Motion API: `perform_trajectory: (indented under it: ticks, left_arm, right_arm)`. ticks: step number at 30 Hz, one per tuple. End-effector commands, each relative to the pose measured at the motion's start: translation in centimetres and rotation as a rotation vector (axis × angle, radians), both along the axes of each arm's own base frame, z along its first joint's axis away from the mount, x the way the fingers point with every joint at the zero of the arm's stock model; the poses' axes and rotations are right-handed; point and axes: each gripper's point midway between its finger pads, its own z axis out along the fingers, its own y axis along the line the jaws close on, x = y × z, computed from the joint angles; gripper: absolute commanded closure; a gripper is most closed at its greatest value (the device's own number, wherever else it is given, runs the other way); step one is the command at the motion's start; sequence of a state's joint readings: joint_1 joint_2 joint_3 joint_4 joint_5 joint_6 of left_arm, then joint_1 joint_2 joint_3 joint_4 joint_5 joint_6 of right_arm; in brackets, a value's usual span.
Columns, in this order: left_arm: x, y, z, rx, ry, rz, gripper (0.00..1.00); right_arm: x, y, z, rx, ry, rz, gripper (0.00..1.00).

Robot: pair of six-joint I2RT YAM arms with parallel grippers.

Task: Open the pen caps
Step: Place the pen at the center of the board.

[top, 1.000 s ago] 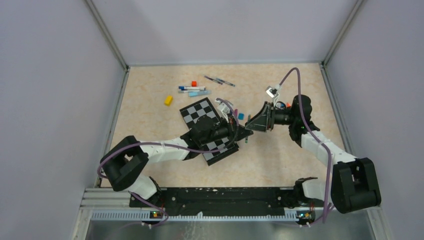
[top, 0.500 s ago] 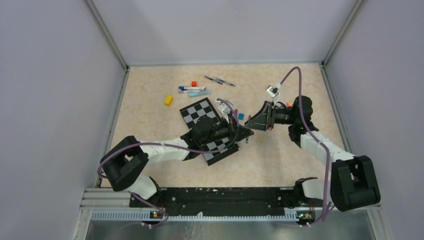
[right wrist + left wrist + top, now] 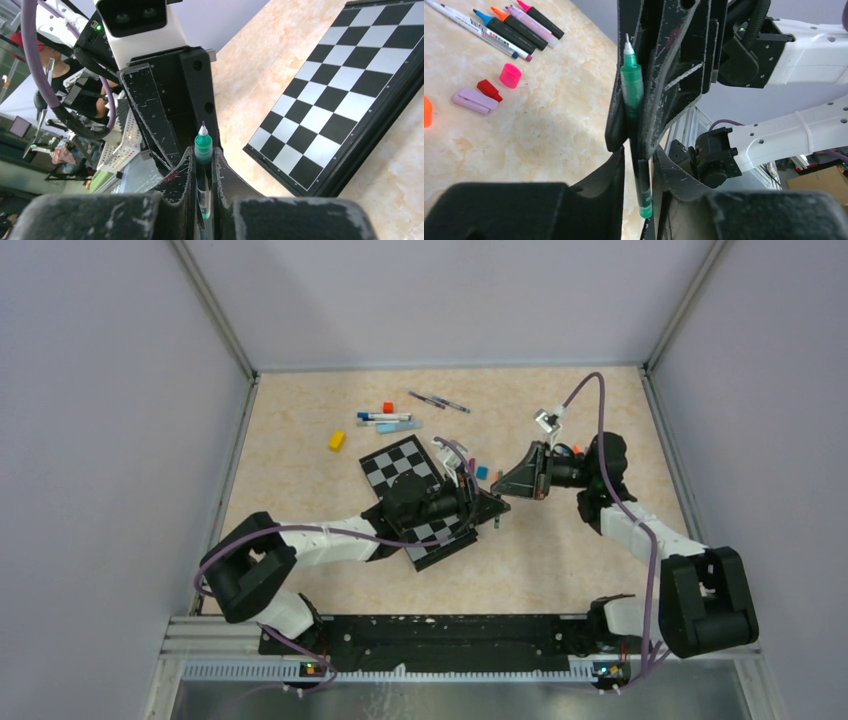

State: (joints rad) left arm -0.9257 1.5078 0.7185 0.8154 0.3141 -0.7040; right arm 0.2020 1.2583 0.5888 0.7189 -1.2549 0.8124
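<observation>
Pen (image 3: 632,87) level, nib to the back, clamped in right pincer (image 3: 202,156).

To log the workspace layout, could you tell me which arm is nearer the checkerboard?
Left. The left arm lies across the checkerboard; the right arm is off beyond its right edge.

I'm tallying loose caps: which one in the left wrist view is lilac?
The lilac cap: the long flat one lying beside the red cap, below-left of the round pink cap.

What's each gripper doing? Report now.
Left gripper: slightly open, loose around the pen.
Right gripper: shut on the pen.
</observation>
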Motion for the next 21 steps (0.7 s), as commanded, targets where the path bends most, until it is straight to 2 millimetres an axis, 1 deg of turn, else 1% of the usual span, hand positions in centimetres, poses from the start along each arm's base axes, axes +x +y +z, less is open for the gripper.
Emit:
perform_trajectory:
  ticks: [1, 2, 3, 5, 9, 11, 13, 15, 16, 18, 21]
  left_arm:
    - [-0.3, 0.2, 1.3, -0.007, -0.072, -0.01, 0.65]
    - [-0.4, 0.4, 1.4, -0.002, -0.083, -0.005, 0.6]
    - [-0.3, 0.7, 1.5, 0.004, -0.094, 0.004, 0.53]
    - [-0.3, 1.6, 1.9, 0.007, -0.131, 0.032, 0.44]
    - [0.1, 4.1, 3.0, 0.002, -0.23, 0.13, 0.26]
    - [0.2, 5.5, 3.5, 0.008, -0.281, 0.18, 0.14]
    - [0.3, 6.9, 3.6, 0.032, -0.32, 0.219, 0.02]
    - [0.6, 8.5, 3.8, 0.054, -0.328, 0.264, 0.01]
    - [0.8, 9.1, 3.5, 0.079, -0.329, 0.278, 0.01]
    - [1.2, 10.2, 2.9, 0.126, -0.328, 0.299, 0.01]
    - [1.9, 12.0, 2.2, 0.18, -0.319, 0.345, 0.01]
  right_arm:
    - [-0.5, -0.1, 0.5, -0.021, -0.072, 0.045, 1.0]
    - [-0.5, -0.3, 0.2, -0.037, -0.08, 0.045, 1.0]
    - [-0.4, -0.6, -0.1, -0.054, -0.095, 0.045, 1.0]
    - [-0.2, -1.3, -0.8, -0.089, -0.13, 0.044, 1.0]
    - [0.4, -3.2, -2.4, -0.172, -0.208, -0.005, 1.0]
    - [1.7, -4.9, -4.3, -0.302, -0.271, -0.094, 1.0]
    - [2.9, -7.0, -6.8, -0.467, -0.287, -0.181, 1.0]
    - [3.5, -9.0, -9.3, -0.608, -0.272, -0.242, 1.0]
    - [3.8, -10.1, -10.2, -0.667, -0.264, -0.273, 1.0]
    - [4.7, -12.2, -11.0, -0.731, -0.225, -0.342, 1.0]
    - [5.9, -16.4, -12.3, -0.816, -0.136, -0.467, 1.0]
